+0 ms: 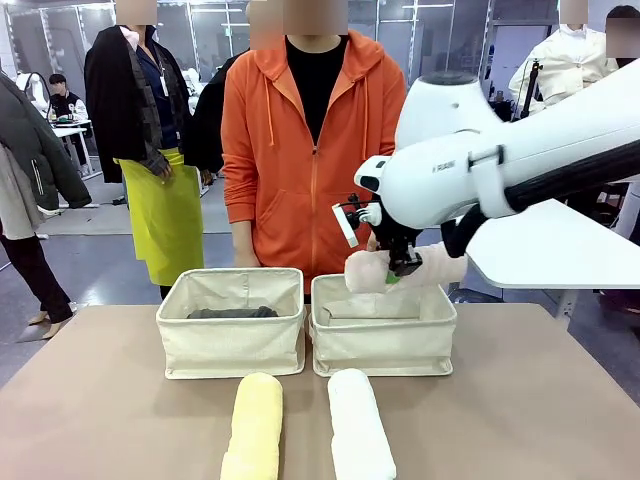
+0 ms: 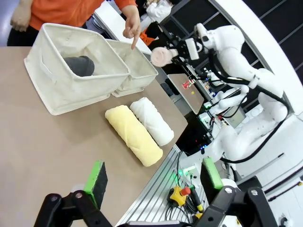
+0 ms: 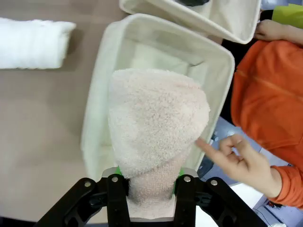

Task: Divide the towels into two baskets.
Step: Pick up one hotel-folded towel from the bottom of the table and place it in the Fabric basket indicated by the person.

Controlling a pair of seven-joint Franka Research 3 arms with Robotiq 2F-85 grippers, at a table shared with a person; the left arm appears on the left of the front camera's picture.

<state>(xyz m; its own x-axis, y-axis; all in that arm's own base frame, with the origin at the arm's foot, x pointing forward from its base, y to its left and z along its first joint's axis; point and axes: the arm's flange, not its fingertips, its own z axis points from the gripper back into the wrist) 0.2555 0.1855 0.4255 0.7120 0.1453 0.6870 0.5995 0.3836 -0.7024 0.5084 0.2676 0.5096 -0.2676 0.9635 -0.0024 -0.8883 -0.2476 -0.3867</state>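
Observation:
My right gripper (image 1: 403,263) is shut on the pale pink towel (image 1: 366,272) and holds it crosswise just above the right basket (image 1: 383,340). In the right wrist view the pink towel (image 3: 156,118) hangs over that basket's (image 3: 99,75) open inside, clamped low between the right gripper's (image 3: 151,184) pads. The left basket (image 1: 230,335) holds the dark grey towel (image 1: 232,313). On the table in front of the baskets lie the pale yellow towel (image 1: 253,425) and the white towel (image 1: 358,425), side by side. My left gripper (image 2: 152,171) stands open and bare near the table's edge.
A person in an orange hoodie (image 1: 310,150) stands behind the baskets. One hand (image 3: 241,161) points with a finger close beside the pink towel, over the right basket's far rim. Other people stand farther back. Bare table lies to both sides of the baskets.

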